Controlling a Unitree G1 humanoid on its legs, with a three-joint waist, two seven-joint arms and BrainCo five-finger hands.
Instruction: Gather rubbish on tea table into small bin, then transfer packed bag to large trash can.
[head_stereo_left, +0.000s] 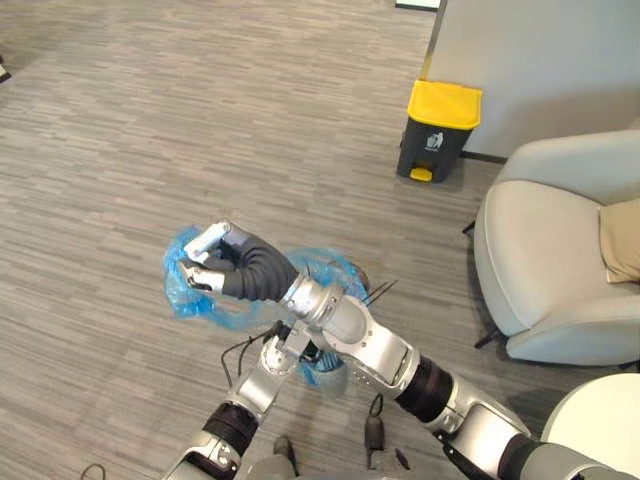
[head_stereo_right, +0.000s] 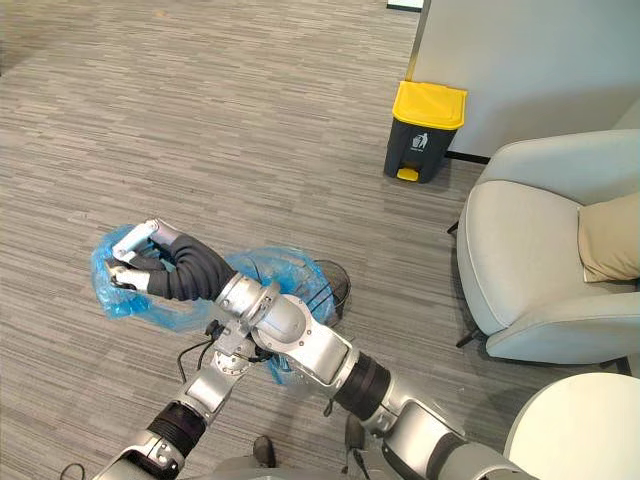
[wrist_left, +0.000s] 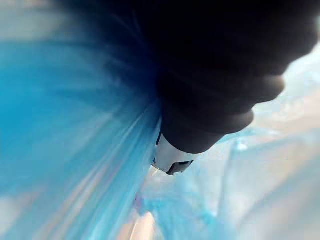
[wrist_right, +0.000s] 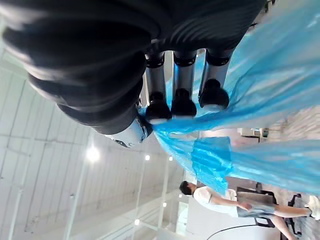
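One grey armchair (head_stereo_left: 545, 260) stands at right. The yellow-lidded large trash can (head_stereo_left: 438, 132) sits by the wall, well apart from both arms. The blue bag (head_stereo_right: 280, 268) is stretched out above the floor, bunched at the dark wire small bin (head_stereo_right: 335, 285). The right hand (head_stereo_left: 205, 262) is clamped on the bag's edge, fingers curled round the plastic. The left hand (wrist_left: 200, 100) is buried in the bag; grip cannot be told.

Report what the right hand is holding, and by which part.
The right hand holds the thin blue plastic bin bag, its fingers curled round a bunched stretch of the bag's edge, out to the side of the small black wire bin.
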